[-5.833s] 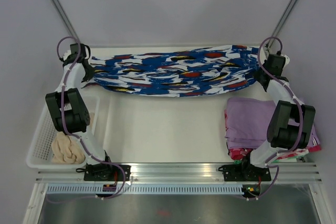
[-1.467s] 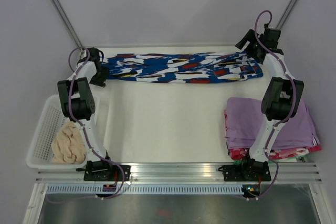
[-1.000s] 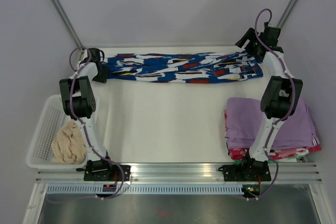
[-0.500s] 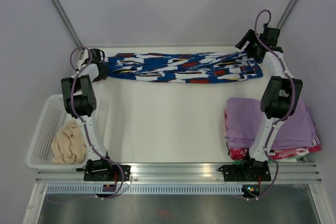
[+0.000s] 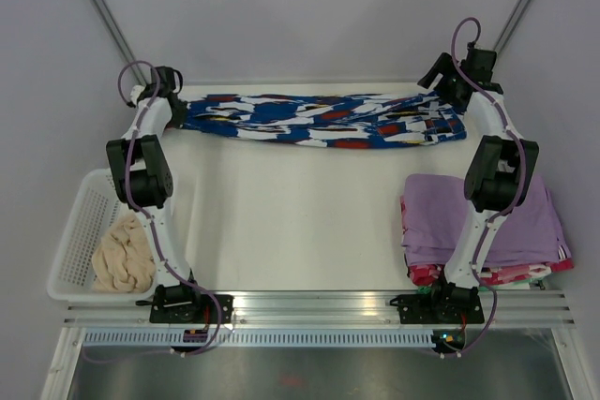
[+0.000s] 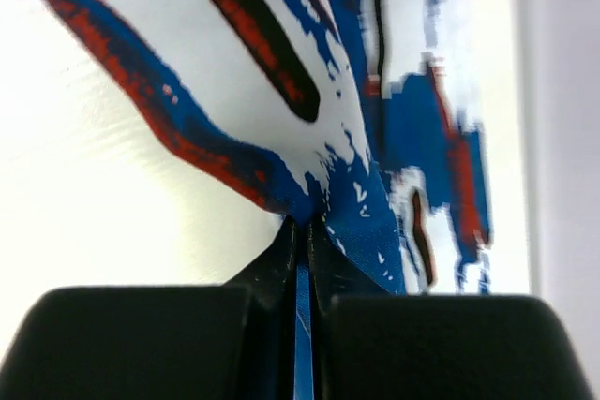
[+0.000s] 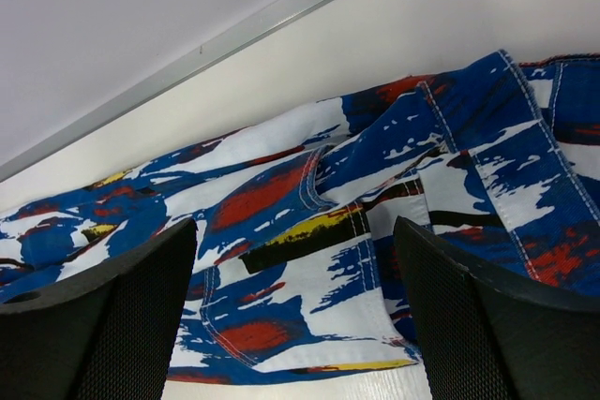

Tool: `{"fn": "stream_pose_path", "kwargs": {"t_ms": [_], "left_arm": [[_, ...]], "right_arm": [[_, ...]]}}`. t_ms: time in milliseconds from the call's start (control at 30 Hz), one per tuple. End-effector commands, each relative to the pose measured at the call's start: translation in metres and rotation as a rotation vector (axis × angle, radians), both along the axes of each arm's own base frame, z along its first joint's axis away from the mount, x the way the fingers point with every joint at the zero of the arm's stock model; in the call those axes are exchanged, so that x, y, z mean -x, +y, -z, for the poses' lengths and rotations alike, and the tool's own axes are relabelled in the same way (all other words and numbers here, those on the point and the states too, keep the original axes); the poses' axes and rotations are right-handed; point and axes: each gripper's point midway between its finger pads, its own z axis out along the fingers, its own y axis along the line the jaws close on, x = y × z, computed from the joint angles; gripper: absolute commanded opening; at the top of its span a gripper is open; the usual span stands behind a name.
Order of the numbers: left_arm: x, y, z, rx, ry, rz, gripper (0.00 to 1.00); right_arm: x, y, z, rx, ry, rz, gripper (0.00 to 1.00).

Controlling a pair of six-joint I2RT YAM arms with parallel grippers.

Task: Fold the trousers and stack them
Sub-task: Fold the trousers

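Here the trousers (image 5: 319, 122) lie stretched out as one long, narrow band along the far edge of the desk (image 5: 300, 222), running almost from one back corner to the other, their blue, white and black print flecked with red and yellow. The left claw (image 5: 174, 108) sits at the band's left end and is closed tight on it. In the left wrist view its two black fingers (image 6: 272, 264) meet with only a thin fold of printed cloth pinched between them, and the fabric fans up and away from that pinch over the pale desk surface. The right claw (image 5: 439, 77) is at the opposite end, above the far right corner, with its fingers spread wide. In the right wrist view the two dark fingers (image 7: 103, 316) stand well apart, framing the end of the trousers with the stitched seams below, and nothing is gripped between them; whether the tips touch the cloth cannot be told. On the right side of the desk, nearer the arm bases, rests a pile of folded lilac garments (image 5: 450, 217), with a strip of red and patterned fabric showing under its near edge. At the left side a white mesh basket (image 5: 75, 231) holds a cream fluffy bundle (image 5: 122, 255) — well apart from the trousers.
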Motion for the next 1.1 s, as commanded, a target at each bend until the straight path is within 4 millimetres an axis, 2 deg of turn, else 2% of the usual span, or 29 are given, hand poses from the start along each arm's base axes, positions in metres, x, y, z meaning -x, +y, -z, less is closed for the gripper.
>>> {"fn": "stream_pose_path", "kwargs": {"t_ms": [0, 200, 267, 300, 333, 367, 533, 700, 800, 867, 900, 933, 967, 1000, 1067], "left_arm": [[0.006, 0.03, -0.042, -0.165, 0.04, 0.008, 0.02], [0.003, 0.031, -0.046, -0.189, 0.04, 0.04, 0.06], [0.0, 0.028, -0.04, -0.18, 0.05, 0.064, 0.1], [-0.001, 0.026, -0.036, -0.167, 0.057, 0.073, 0.21], [-0.001, 0.026, -0.037, -0.161, 0.069, 0.074, 0.27], [-0.002, 0.025, -0.029, -0.155, 0.084, 0.077, 0.3], [-0.003, 0.023, -0.024, -0.144, 0.084, 0.083, 0.35], [-0.007, 0.019, -0.022, -0.127, 0.069, 0.09, 0.36], [0.001, 0.012, -0.019, -0.086, 0.096, 0.089, 0.43], [0.008, 0.007, -0.028, -0.074, 0.095, 0.093, 0.45], [0.017, 0.005, -0.023, -0.071, 0.113, 0.097, 0.49], [0.02, 0.004, -0.039, -0.079, 0.084, 0.096, 0.5], [0.025, 0.003, -0.041, -0.075, 0.077, 0.087, 0.52], [0.033, 0.002, -0.032, -0.072, 0.085, 0.085, 0.54], [0.04, 0.002, -0.04, -0.074, 0.063, 0.073, 0.54]], "right_arm": [[-0.005, 0.004, -0.015, 0.015, -0.034, -0.009, 0.91], [-0.006, 0.007, -0.013, 0.013, -0.031, -0.013, 0.92], [-0.006, 0.007, -0.013, 0.011, -0.03, -0.015, 0.91], [-0.007, 0.006, -0.013, 0.013, -0.031, -0.013, 0.91], [-0.007, 0.007, -0.013, 0.013, -0.031, -0.015, 0.92], [-0.006, 0.006, -0.011, 0.013, -0.028, -0.013, 0.91], [-0.006, 0.007, -0.009, 0.01, -0.024, -0.015, 0.91], [-0.006, 0.009, -0.005, 0.002, -0.016, -0.018, 0.92], [-0.006, 0.009, -0.006, 0.002, -0.016, -0.018, 0.92], [-0.005, 0.01, -0.005, 0.005, -0.014, -0.02, 0.91], [-0.004, 0.011, -0.003, 0.005, -0.007, -0.02, 0.91], [-0.004, 0.01, -0.003, 0.006, -0.007, -0.02, 0.91], [-0.003, 0.011, -0.002, 0.003, -0.006, -0.019, 0.91], [-0.003, 0.011, 0.0, 0.001, -0.004, -0.02, 0.91], [-0.003, 0.012, 0.0, -0.002, -0.006, -0.019, 0.91]]}}
